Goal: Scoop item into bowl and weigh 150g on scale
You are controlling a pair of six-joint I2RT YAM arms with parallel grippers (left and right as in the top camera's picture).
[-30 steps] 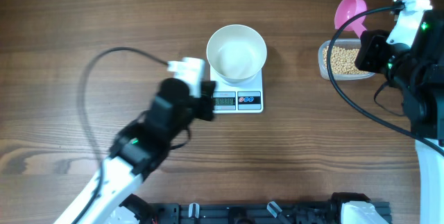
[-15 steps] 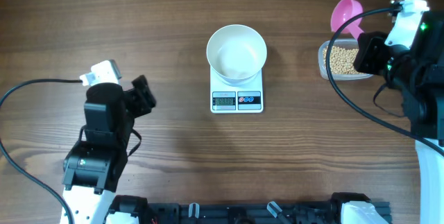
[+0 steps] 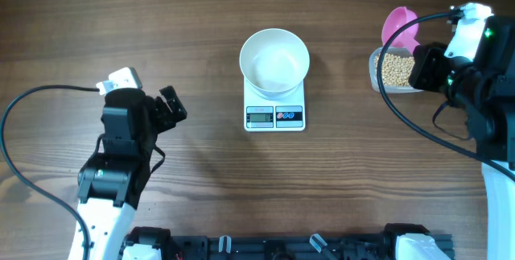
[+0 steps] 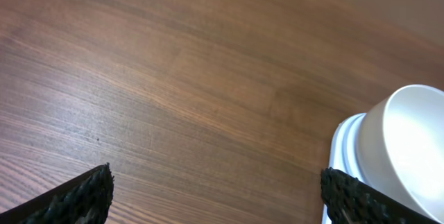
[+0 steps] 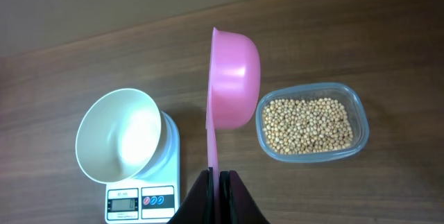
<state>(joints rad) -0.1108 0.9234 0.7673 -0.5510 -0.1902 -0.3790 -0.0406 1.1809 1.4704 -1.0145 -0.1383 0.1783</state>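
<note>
The empty white bowl (image 3: 274, 60) stands on the white scale (image 3: 274, 117) at mid-table. Tan beans (image 3: 397, 70) fill a clear tub at the right. My right gripper (image 3: 422, 52) is shut on the handle of a pink scoop (image 3: 400, 25), whose empty cup hangs on edge above the table behind the tub. The right wrist view shows the scoop (image 5: 233, 85), beans (image 5: 309, 123), bowl (image 5: 119, 135), scale (image 5: 142, 200) and the gripper (image 5: 218, 181). My left gripper (image 3: 166, 109) is open and empty, well left of the scale. Its wrist view shows the gripper (image 4: 218, 195), bowl (image 4: 409, 144) and scale (image 4: 339, 160).
The clear plastic tub (image 3: 374, 65) sits near the right edge, under my right arm. Black cables loop over the table at the left (image 3: 16, 115) and right (image 3: 402, 123). Bare wood lies between my left gripper and the scale.
My left arm has pulled back leftward from the scale's front edge and its gripper has opened. The right gripper has held the scoop nearly still over the tub.
</note>
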